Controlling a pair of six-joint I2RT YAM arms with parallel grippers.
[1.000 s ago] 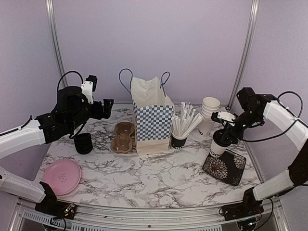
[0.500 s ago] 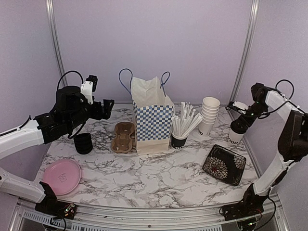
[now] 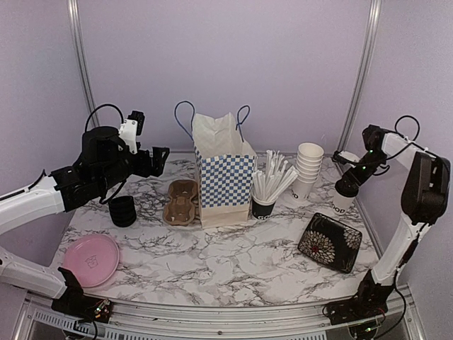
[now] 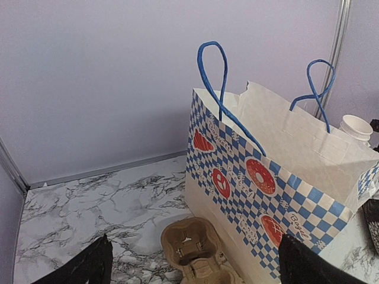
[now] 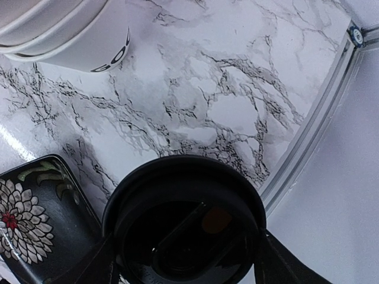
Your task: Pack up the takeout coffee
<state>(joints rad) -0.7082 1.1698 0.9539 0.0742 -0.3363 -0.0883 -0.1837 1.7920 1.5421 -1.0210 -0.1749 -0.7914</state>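
Within the last second the right arm has swung the lidded cup (image 3: 342,201) off the flowered tray (image 3: 329,243) and out to the bench's (image 3: 233,262) far right edge, just beside the stack of empty cups (image 3: 308,164). The right end effector (image 3: 348,185) is opening around the cup's lid. The wrist view shows the black lid (image 5: 185,225) filling the gap between its fingers. Whether the cup's base touches the bench cannot be told.

The left end effector (image 3: 152,161) has not moved. It hangs released and empty above the carrier (image 3: 180,202).

The move takes the cup further from the carrier and the bag (image 3: 225,180). The carrier's wells look empty, so packing has probably barely begun.
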